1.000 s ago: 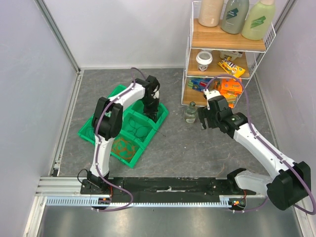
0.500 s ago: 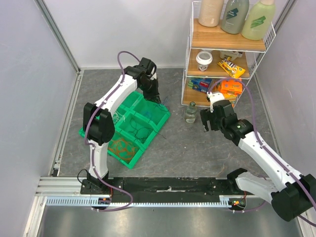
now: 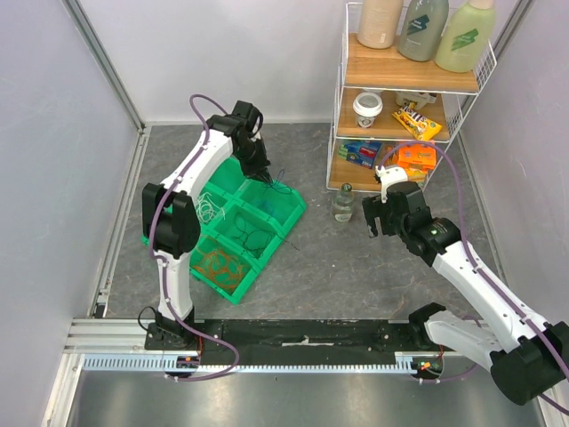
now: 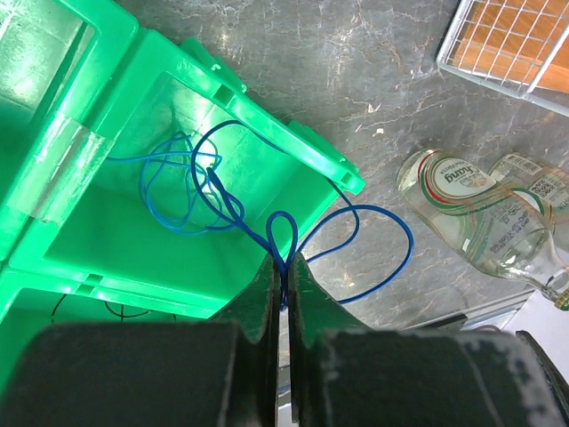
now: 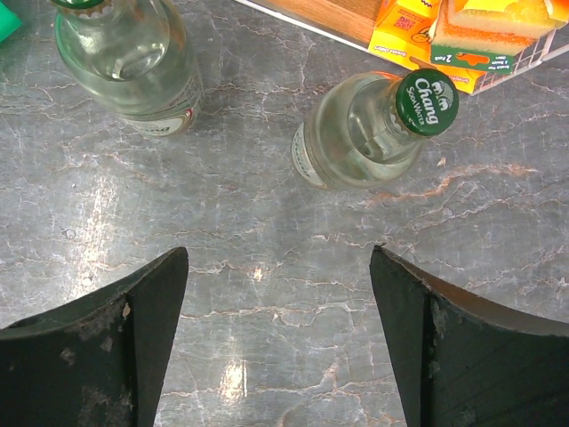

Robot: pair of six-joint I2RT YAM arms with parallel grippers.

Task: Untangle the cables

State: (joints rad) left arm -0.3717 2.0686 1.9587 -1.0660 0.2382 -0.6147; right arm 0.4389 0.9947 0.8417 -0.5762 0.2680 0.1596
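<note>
My left gripper (image 4: 283,267) is shut on a thin blue cable (image 4: 388,258). It hangs above the far right compartment of the green bin (image 4: 107,227). Some of the cable's loops lie inside that compartment and one big loop hangs out over the grey floor. From above, the left gripper (image 3: 260,169) is at the bin's far corner with the blue cable (image 3: 281,186) trailing below it. Other compartments of the bin (image 3: 298,206) hold white cables (image 3: 209,212), black cables (image 3: 250,237) and orange cables (image 3: 221,264). My right gripper (image 3: 373,219) stands open over bare floor, nothing between its fingers (image 5: 151,294).
Two clear glass bottles (image 5: 133,53) (image 5: 373,124) stand just beyond the right gripper, next to a wire shelf rack (image 3: 400,98) full of bottles, a cup and snack packs. Walls enclose the grey floor on the left, back and right.
The left arm has swung back and to the left, drawing the blue cable up out of the bin's right compartment. The right gripper has hardly moved, still open.
</note>
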